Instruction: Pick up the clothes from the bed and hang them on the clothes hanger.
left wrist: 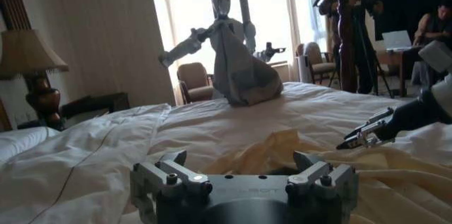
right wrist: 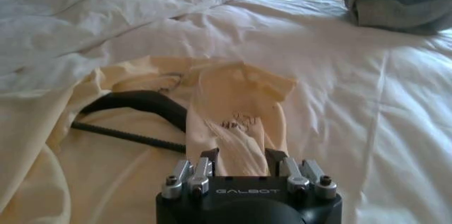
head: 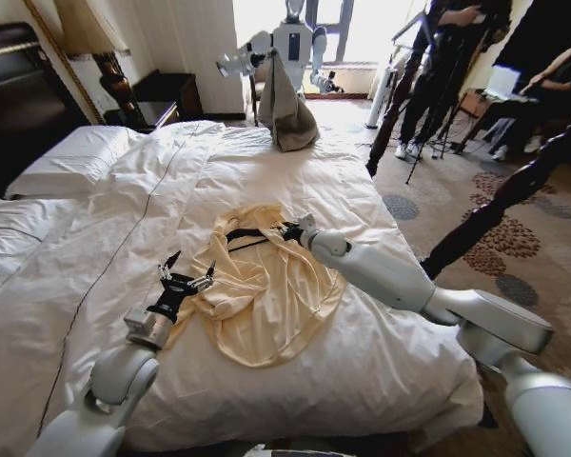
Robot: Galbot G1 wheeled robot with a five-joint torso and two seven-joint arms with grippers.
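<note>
A hotel-like bedroom: wide bed (head: 381, 371), bedside lamp (left wrist: 28, 65), patterned carpet (head: 495, 238).

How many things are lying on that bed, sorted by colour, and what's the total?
Pale yellow: 1, the shirt, a fold of it pinched in the right gripper; the left gripper is open at its edge.
Black: 1, the hanger lying on the shirt.
Grey: 1, the garment held up at the far edge of the bed.
White: 2 pillows.
Total: 5

Your right gripper (right wrist: 240, 156): fingers clamped on a bunched fold of the yellow shirt (right wrist: 240, 107) | black hanger (right wrist: 137, 102): lying beside that fold, on the shirt | white duvet (right wrist: 339, 65): under the shirt.
</note>
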